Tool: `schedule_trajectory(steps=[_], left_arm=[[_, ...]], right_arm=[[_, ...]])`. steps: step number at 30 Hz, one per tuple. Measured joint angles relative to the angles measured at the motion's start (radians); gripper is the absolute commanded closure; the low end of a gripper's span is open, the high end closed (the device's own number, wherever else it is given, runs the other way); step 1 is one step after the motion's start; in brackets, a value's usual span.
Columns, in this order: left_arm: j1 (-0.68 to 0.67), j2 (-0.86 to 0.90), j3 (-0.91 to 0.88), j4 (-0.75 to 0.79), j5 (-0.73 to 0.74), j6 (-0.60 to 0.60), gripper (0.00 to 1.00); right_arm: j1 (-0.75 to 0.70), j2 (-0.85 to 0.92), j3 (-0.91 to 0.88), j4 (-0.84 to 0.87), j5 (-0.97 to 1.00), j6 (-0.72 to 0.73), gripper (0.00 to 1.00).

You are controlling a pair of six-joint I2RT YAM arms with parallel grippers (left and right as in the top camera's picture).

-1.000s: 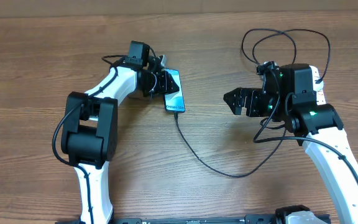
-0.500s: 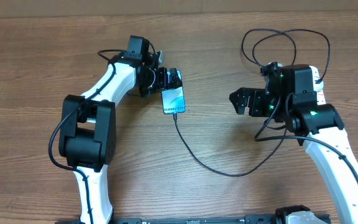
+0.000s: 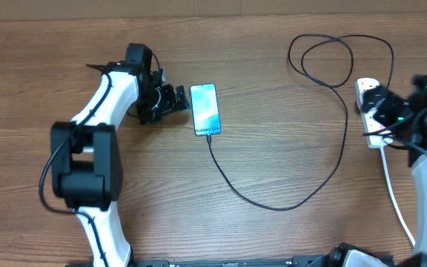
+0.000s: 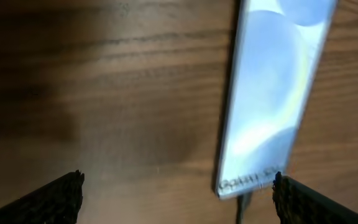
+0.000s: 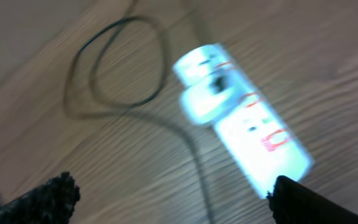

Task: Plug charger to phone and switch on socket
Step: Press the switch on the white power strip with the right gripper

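The phone [image 3: 205, 109] lies flat on the table with its light-blue screen lit. The charger [image 3: 273, 207], a thin black cable, is plugged into its near end. From there it curves right and up to a loop at the back [image 3: 339, 52]. My left gripper [image 3: 179, 102] stands open just left of the phone, apart from it. In the left wrist view the phone [image 4: 272, 93] lies toward the right finger of my left gripper [image 4: 179, 196]. The white socket [image 3: 363, 89] lies at the far right, partly under my open right gripper [image 3: 377, 115]. The right wrist view, blurred, shows the socket [image 5: 247, 124] with red marks, a plug [image 5: 204, 99] in it, and my right gripper [image 5: 176, 196].
The socket's thick white cord [image 3: 395, 200] runs toward the front edge beside the right arm. The charger's loops [image 5: 117, 68] lie on the bare wood left of the strip. The left arm's elbow [image 3: 80, 163] stands at the front left.
My left gripper has opened, let go of the phone and drawn back to the left. The right arm has swung right, from the table's middle to over the socket.
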Motion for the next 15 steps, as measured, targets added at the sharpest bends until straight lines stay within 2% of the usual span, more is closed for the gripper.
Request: schedule_trajectory(steps=[1,2,3,9,15], left_arm=[[-0.005,-0.031,0.0,-0.016,-0.011,0.008,0.0],[-0.011,-0.066,0.0,-0.032,-0.022,0.017,0.0],[-0.02,-0.108,0.0,-0.049,-0.032,0.025,0.0],[-0.085,-0.345,0.001,-0.133,-0.053,0.066,0.0],[-0.135,-0.438,0.001,-0.158,-0.057,0.073,0.0]], right_arm=[[-0.025,0.022,0.0,0.023,0.002,0.013,0.47],[-0.043,0.047,0.0,0.043,0.005,0.02,0.82],[-0.064,0.078,0.0,0.066,0.008,0.033,0.96],[-0.153,0.273,0.0,0.182,0.01,0.122,0.96],[-0.175,0.45,0.0,0.313,-0.005,0.157,0.96]])
